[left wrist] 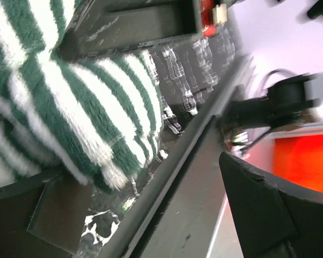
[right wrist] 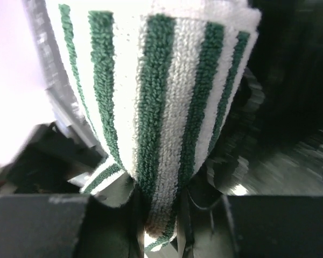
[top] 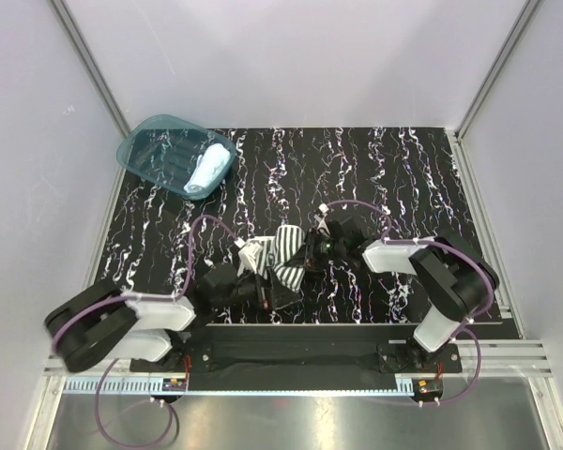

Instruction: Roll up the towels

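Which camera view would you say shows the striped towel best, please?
The top external view: nearly the whole striped towel shows there, bunched up, with its outline clear. Both wrist views give only close, partial patches of its green-and-white stripes.

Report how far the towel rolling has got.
Done: the pale blue towel lies rolled up in the teal bin. In hand: the striped towel is bunched between the arms, pinched by the right gripper; the left gripper is open beside it. Left: rolling the striped towel.

Black-and-white arms (top: pixel 158 310), seemingly purple cables (top: pixel 191 246)
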Robot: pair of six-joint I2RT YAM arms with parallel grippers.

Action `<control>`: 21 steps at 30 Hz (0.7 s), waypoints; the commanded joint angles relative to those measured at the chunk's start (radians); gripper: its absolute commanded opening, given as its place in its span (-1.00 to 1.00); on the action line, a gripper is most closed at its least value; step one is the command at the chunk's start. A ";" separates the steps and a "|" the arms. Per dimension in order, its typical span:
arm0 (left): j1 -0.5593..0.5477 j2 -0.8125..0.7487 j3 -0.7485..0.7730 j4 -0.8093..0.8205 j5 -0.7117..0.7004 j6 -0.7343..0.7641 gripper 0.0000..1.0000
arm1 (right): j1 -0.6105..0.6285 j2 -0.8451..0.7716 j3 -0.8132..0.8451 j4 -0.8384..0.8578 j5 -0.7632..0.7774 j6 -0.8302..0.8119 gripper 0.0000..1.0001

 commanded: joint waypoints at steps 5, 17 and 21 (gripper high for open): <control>-0.032 -0.210 0.289 -0.778 -0.191 0.332 0.98 | -0.055 -0.174 0.067 -0.543 0.317 -0.167 -0.71; -0.219 -0.158 0.528 -0.959 -0.556 0.487 0.98 | 0.000 -0.175 0.276 -1.021 0.562 -0.181 -0.64; -0.312 -0.101 0.592 -0.907 -0.607 0.517 0.98 | 0.034 -0.101 0.311 -1.050 0.578 -0.175 -0.60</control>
